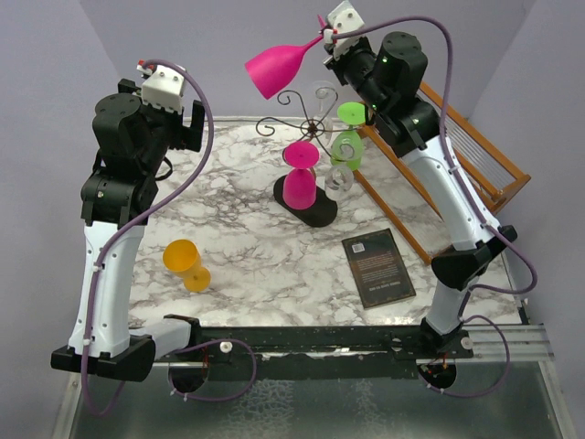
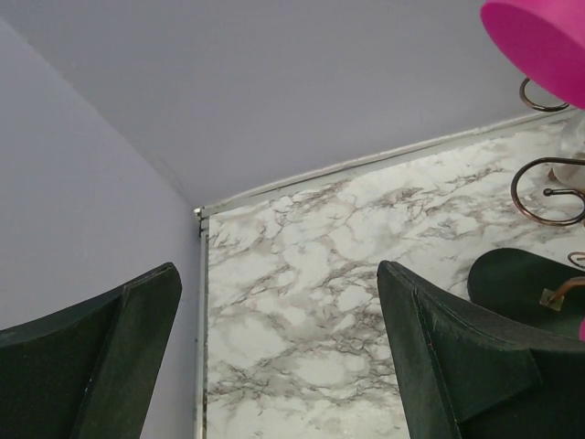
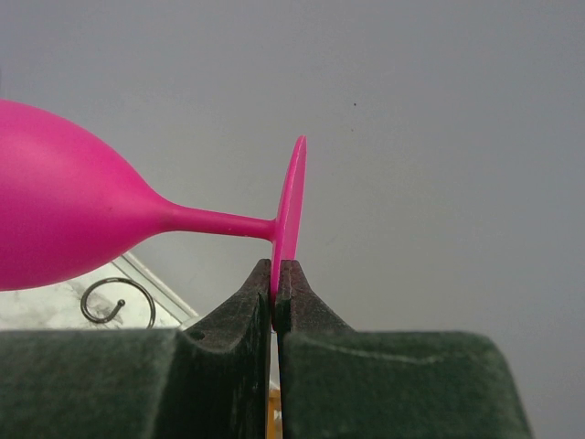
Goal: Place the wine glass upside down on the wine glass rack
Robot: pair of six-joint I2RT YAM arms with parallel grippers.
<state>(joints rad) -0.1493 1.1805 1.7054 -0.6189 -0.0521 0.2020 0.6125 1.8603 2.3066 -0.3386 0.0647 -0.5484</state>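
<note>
My right gripper [image 1: 326, 35] is shut on the foot of a pink wine glass [image 1: 276, 68] and holds it sideways, high above the table, bowl to the left. In the right wrist view the fingers [image 3: 260, 293] pinch the rim of the glass's foot [image 3: 291, 206]. The wine glass rack [image 1: 304, 126], a dark wire tree on a black oval base [image 1: 315, 212], stands below it at the table's middle back. A second pink glass [image 1: 299, 178], a green glass [image 1: 348, 139] and a clear glass [image 1: 338, 180] hang on it upside down. My left gripper [image 2: 279, 357] is open and empty at the back left corner.
An orange glass [image 1: 186, 264] stands upright at the front left. A dark book [image 1: 377, 266] lies at the front right. A wooden slatted dish rack [image 1: 457, 160] stands along the right edge. The marble table [image 1: 228, 219] ends at purple walls.
</note>
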